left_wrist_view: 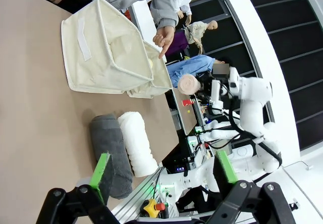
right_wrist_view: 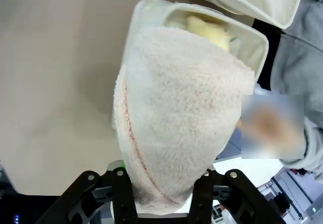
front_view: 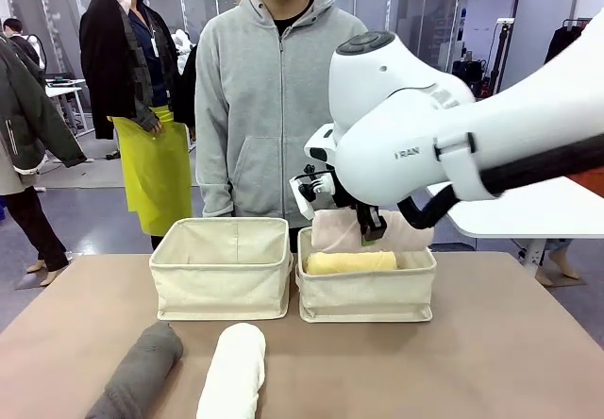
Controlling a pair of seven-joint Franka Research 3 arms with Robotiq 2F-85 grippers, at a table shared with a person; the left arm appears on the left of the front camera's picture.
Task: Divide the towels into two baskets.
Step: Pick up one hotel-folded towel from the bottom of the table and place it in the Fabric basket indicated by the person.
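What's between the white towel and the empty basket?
Nothing: in the front view just a strip of bare table separates the white towel from the empty basket's near wall. The dark grey towel lies off to its side.

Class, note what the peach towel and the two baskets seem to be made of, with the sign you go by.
The peach towel looks like cotton terry, matte: fuzzy, nubby pile. The left basket and right basket are probably canvas, matte cream: soft creased walls standing upright, with folded rims.
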